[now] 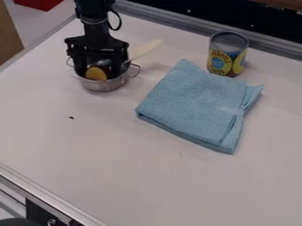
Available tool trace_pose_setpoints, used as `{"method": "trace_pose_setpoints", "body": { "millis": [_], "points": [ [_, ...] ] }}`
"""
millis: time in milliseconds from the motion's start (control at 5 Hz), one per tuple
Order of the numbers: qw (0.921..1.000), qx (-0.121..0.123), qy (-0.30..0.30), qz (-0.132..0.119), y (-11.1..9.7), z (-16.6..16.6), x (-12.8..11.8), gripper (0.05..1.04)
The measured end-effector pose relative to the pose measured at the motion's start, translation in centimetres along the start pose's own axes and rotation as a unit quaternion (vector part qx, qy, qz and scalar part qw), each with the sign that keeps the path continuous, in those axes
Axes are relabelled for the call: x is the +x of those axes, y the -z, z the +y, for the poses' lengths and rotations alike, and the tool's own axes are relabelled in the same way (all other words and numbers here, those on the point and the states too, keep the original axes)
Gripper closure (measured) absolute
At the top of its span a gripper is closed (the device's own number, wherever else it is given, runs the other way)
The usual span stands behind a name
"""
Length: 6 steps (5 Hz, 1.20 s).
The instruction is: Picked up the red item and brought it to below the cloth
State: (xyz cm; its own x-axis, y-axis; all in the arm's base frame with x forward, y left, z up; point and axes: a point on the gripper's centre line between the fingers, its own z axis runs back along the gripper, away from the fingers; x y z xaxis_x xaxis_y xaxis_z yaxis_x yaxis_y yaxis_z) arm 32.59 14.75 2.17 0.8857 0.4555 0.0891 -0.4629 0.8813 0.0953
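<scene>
The black gripper [98, 66] hangs at the upper left, down at a small metal pot [103, 85], with its two fingers standing apart, so it is open. Between and behind them, inside the pot, shows a rounded orange-yellow thing [96, 73] with a dark part beside it; whether this is the red item I cannot tell. The fingers hide part of the pot's inside. A light blue cloth [191, 103] lies folded right of centre, some way to the right of the pot.
A can [227, 55] with a yellow label stands just behind the cloth. The pale handle of a utensil [145, 48] sticks out from the pot toward the upper right. A raised metal edge [177, 23] runs along the back, and another rail [44, 193] crosses the lower left.
</scene>
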Motion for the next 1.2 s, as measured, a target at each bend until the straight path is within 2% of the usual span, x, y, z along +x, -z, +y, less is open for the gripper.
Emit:
{"method": "trace_pose_setpoints", "body": {
  "millis": [400, 600, 800, 1000, 1200],
  "points": [
    [0.9999, 0.001, 0.004, 0.01, 0.7, -0.7, -0.3, 0.116],
    [0.9999, -0.01, 0.002, 0.012, 0.7, -0.9, -0.4, 0.321],
    [0.9997, -0.013, -0.003, 0.021, 0.6, -0.8, -0.5, 0.326],
    [0.9987, -0.027, -0.01, 0.043, 0.1, -0.8, -0.8, 0.326],
    [0.9979, -0.037, -0.013, 0.053, -1.1, -0.6, -1.1, 0.326]
  ]
}}
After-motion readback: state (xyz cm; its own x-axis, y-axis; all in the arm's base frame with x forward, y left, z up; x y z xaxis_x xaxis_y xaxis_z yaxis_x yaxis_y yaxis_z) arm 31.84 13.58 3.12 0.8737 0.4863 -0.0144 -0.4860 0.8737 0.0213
